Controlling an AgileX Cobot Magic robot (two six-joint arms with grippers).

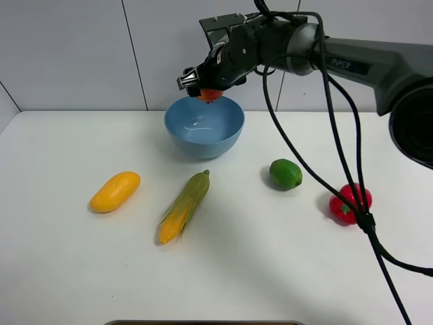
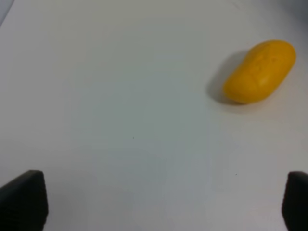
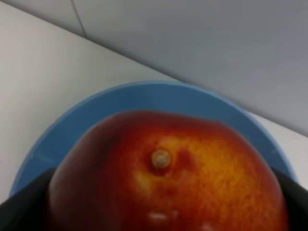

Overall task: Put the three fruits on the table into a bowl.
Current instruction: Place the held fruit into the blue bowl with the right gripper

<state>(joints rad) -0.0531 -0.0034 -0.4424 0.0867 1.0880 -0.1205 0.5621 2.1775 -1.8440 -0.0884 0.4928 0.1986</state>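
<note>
Exterior high: right gripper (image 1: 208, 89) pinches pomegranate (image 1: 211, 95) over bowl (image 1: 203, 140), upper centre.
Poised to drop; left gripper (image 2: 154, 204) spread, near mango (image 2: 260, 71).

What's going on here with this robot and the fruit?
The right gripper holds the pomegranate just above the blue bowl, not yet released. The mango and lime lie on the table. The left gripper hangs open near the mango, holding nothing.
</note>
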